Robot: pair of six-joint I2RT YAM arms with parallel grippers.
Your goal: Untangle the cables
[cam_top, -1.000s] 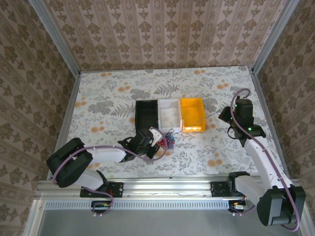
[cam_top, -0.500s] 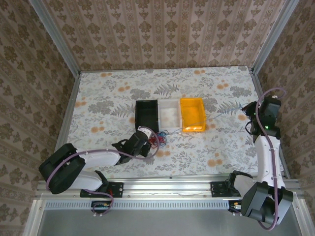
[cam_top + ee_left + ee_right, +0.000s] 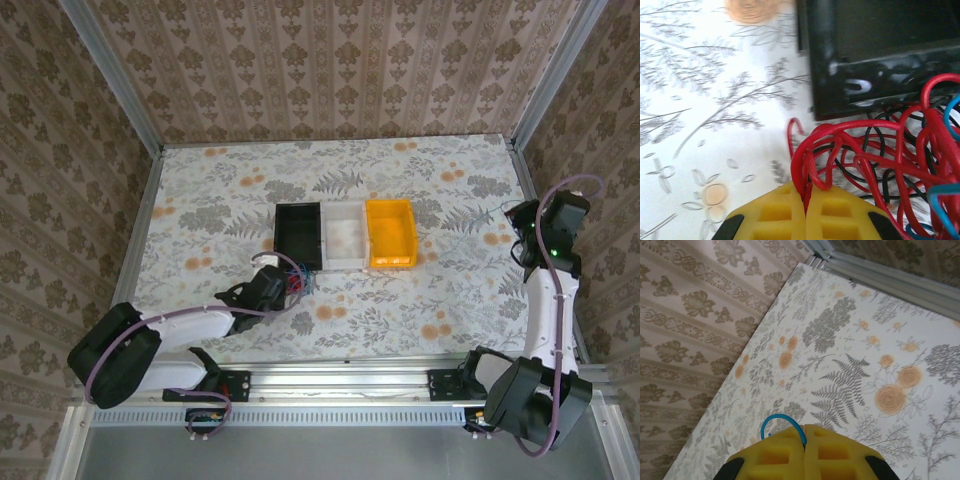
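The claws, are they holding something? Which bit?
Yes, both. The left claw pinches a red cable at a loop on the edge of the bunch. The right claw pinches a thin blue cable, whose small loop pokes out.

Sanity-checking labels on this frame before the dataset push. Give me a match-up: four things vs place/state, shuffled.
Things:
1. left gripper
2. right gripper
3. black bin
4. orange bin

Place or state:
a. right of the white bin
b. shut on a blue wire loop
c. left of the white bin
d. shut on a red wire

Pairs: 1-d, 2-b, 3-c, 4-a
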